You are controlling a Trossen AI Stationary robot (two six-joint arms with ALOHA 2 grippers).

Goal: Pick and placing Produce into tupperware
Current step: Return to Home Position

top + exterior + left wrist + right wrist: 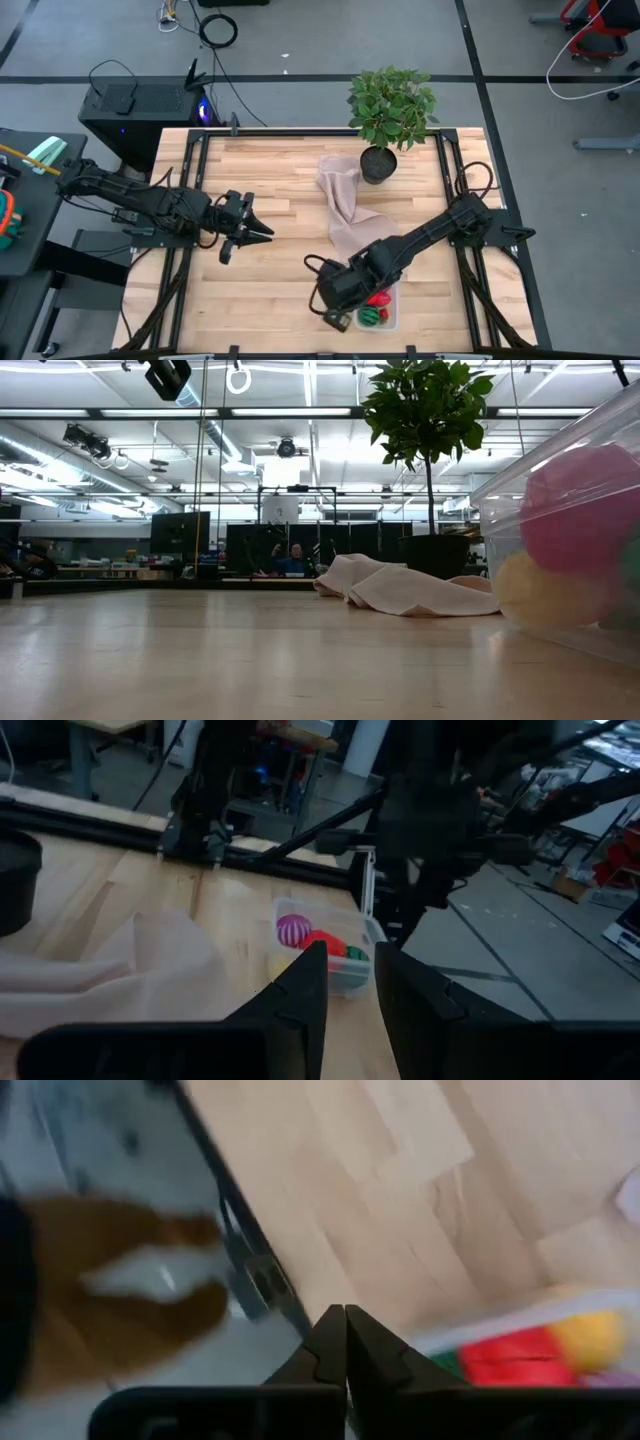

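Observation:
The tupperware point(392, 312) is a clear box near the table's near edge, right of centre. It holds the produce: a red piece point(378, 298) and a striped green piece point(372, 316). The left wrist view adds a purple-striped piece point(293, 929), and the right wrist view a yellow one point(590, 1330). In the low view the tupperware point(560, 480) fills the right side. My right gripper point(336, 312) point(345, 1330) is shut and empty, just left of the tupperware. My left gripper point(262, 233) point(350, 982) is nearly shut and empty, over the table's left half, pointing toward the tupperware.
A beige cloth point(345, 205) lies crumpled at the table's middle, reaching toward the tupperware. A potted plant point(390, 115) stands at the far edge. Bare wood point(270, 290) stretches between the two grippers. A black metal rail point(250, 1260) borders the table beside my right gripper.

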